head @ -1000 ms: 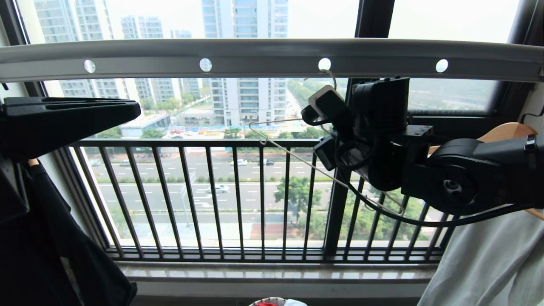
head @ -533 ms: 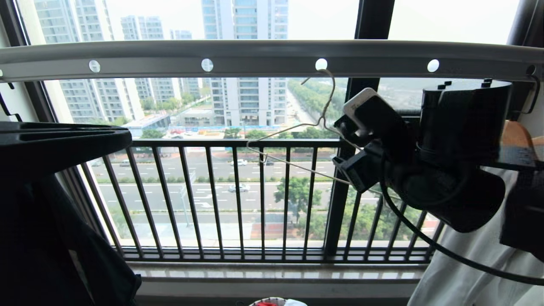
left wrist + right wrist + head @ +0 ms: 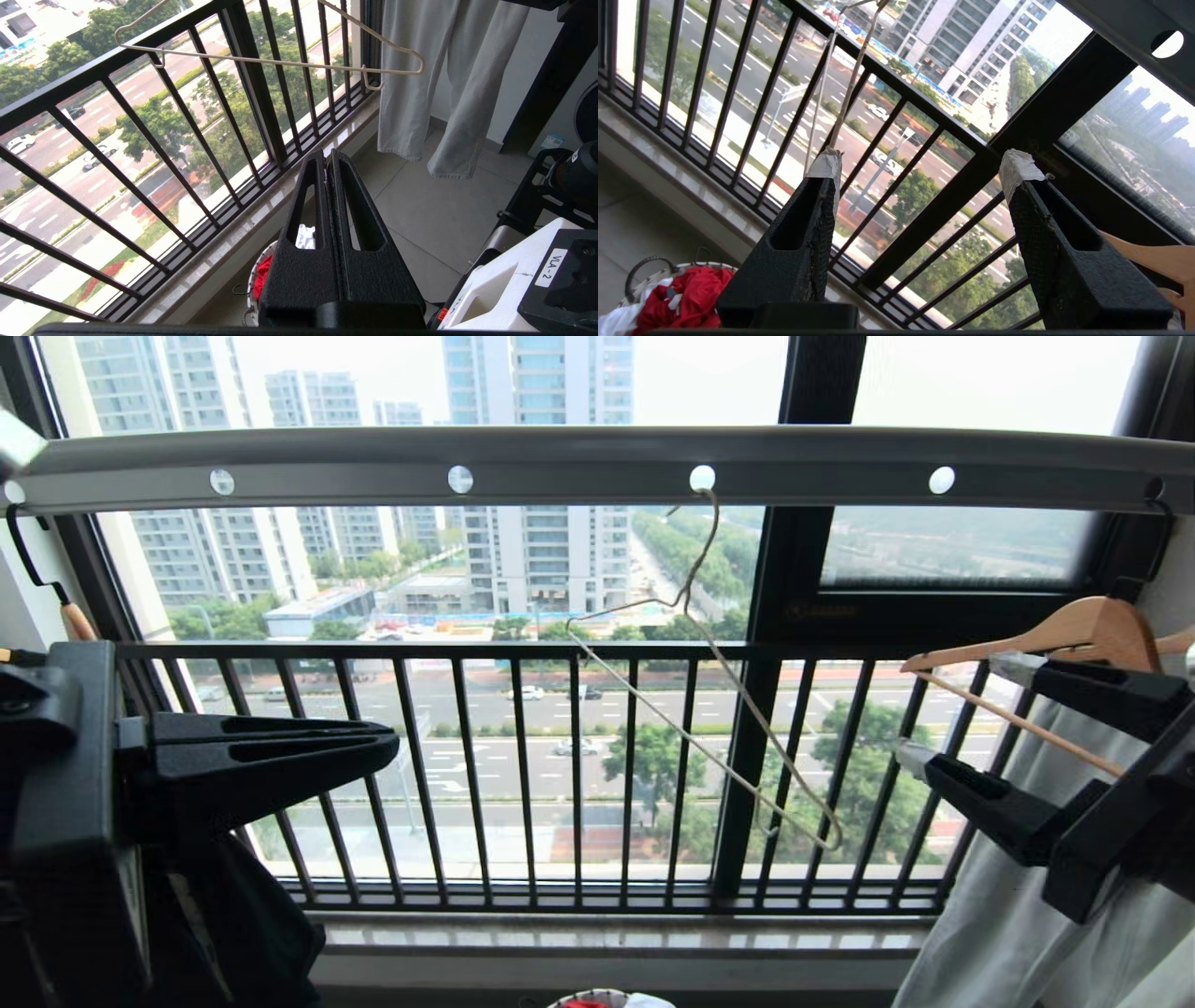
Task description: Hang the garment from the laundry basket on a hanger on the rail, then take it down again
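Your thin cream-white wire hanger (image 3: 709,705) hangs bare from the flat grey holed rail (image 3: 579,467); the red T-shirt (image 3: 686,291) lies in the round woven basket (image 3: 644,270). Right gripper (image 3: 920,172) fingers spread, left gripper (image 3: 329,163) fingers pressed together, both empty: everything remains.

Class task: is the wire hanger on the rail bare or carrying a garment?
Bare: the hanger hangs tilted from the rail, no cloth on it.

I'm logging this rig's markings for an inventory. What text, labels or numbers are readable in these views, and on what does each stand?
"VLA-2": on a small white sticker on the black block of the robot's body, in the left wrist view.
Window frame: faint lettering, too blurred to read.
Blue-and-white sticker low on the far wall: too small to read.
Red garment in the laundry basket: no lettering shows.
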You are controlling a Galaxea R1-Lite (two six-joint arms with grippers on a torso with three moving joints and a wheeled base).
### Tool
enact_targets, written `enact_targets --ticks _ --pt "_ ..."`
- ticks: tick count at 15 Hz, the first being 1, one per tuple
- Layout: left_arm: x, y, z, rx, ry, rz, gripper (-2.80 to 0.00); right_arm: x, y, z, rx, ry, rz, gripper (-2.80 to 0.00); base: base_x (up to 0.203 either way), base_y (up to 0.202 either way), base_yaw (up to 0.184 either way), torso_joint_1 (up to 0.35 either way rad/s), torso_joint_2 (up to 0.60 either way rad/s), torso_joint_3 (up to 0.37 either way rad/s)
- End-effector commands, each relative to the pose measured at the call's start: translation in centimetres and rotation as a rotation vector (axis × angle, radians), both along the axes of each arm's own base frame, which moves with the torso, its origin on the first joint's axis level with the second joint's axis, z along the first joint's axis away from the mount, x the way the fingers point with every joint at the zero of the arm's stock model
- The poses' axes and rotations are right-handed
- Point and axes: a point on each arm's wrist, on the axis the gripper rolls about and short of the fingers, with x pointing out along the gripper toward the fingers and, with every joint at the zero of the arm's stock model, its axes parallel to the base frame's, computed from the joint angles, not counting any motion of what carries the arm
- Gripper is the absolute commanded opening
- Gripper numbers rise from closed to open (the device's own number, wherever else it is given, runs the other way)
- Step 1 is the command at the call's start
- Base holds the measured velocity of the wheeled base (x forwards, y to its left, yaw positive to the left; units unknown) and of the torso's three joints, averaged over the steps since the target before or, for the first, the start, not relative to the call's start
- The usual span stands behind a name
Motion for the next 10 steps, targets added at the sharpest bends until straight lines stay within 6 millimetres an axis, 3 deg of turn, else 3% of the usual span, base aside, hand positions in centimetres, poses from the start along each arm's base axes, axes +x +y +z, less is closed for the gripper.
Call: enact_targets --ticks 1,4,7,10 --pt "-0.9 1.0 -0.7 -0.003 0.000 0.009 -2.80 -2.5 -3.1 0.6 0.080 -0.051 -0.012 -2.80 0.000 0.000 0.000 0.000 0.00 0.000" --pt "-2.1 3.5 -2.8 -0.028 0.033 0.134 -2.80 -3.9 -6.0 0.4 0.105 -0.074 -0.121 -2.80 0.000 0.000 0.000 0.000 0.00 0.000" --pt "-4.6 6.2 -4.7 -0.093 0.032 0.256 -2.80 -6.1 -8.8 -1.7 0.141 -0.101 -0.254 -2.80 0.000 0.000 0.000 0.000 0.00 0.000" --pt "-6.6 8.0 -8.2 -0.101 0.029 0.452 -2.80 -7.8 -10.5 -3.2 0.238 -0.094 -0.397 -2.80 0.000 0.000 0.000 0.000 0.00 0.000"
